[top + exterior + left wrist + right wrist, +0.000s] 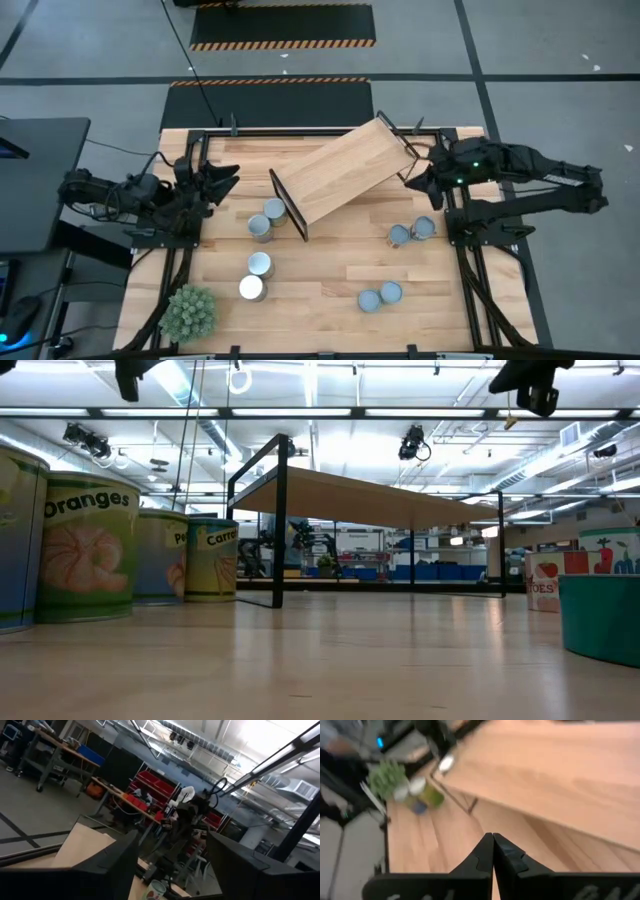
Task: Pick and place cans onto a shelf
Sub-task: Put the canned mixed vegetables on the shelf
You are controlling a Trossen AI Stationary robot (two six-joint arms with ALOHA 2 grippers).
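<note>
Your cans [262, 228] all stand on the wooden table [330, 300], none on the shelf [345, 170] and none in either gripper: four sit in a loose column in front of the shelf's left end, two near the right arm's base and two more toward the front right. The left gripper [228, 180] hangs above the table's back-left corner, well apart from the nearest can, its fingers [115, 865] parted with nothing between them. The right gripper [412, 181] hovers just beside the shelf's right end frame, fingers [492, 851] pressed together and empty, well apart from the pair of cans [411, 232] near its base. The shelf lies at an angle across the back of the table, a pale plank on thin black frames. A spiky green plant [189, 312] stands at the front-left corner. Beyond the table you see a grey floor with striped black mats [282, 27], and in the low view a bright workshop with ceiling lights. Up close, the cans [88, 550] carry coloured labels, one reading "Oranges" [88, 505], and from above their tops look silver or pale blue-grey.
</note>
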